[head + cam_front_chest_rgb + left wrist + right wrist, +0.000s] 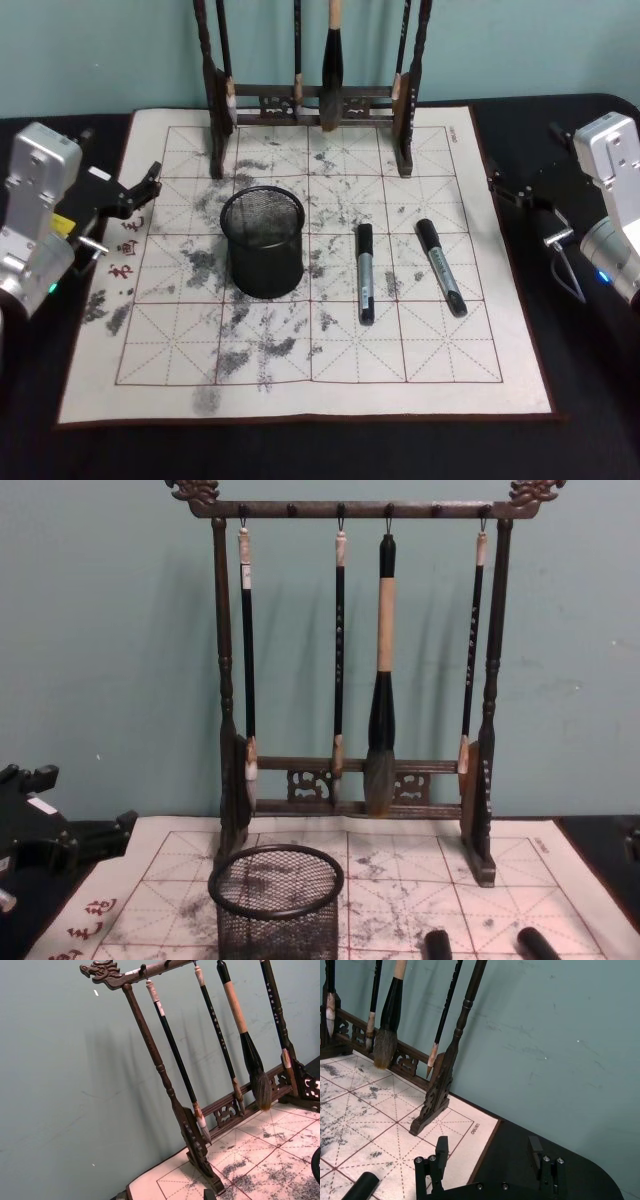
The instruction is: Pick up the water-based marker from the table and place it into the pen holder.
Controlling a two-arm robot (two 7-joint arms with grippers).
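Note:
Two black-capped, grey-barrelled markers lie side by side on the mat, one (365, 272) near the middle and one (441, 266) to its right; their ends (437, 944) (535, 943) peek into the chest view. The pen holder (263, 243), a black mesh cup, stands upright left of them, also seen from the chest (277, 896). My left gripper (150, 186) hovers open at the mat's left edge. At the mat's right edge my right gripper (497, 186) is open too, with nothing between its fingers (441, 1149). One marker's end (362, 1186) shows in the right wrist view.
A tall dark wooden brush rack (315, 100) with several hanging brushes stands at the back of the ink-stained mat (300, 380). The black table (590, 400) surrounds the mat. A teal wall rises just behind the rack.

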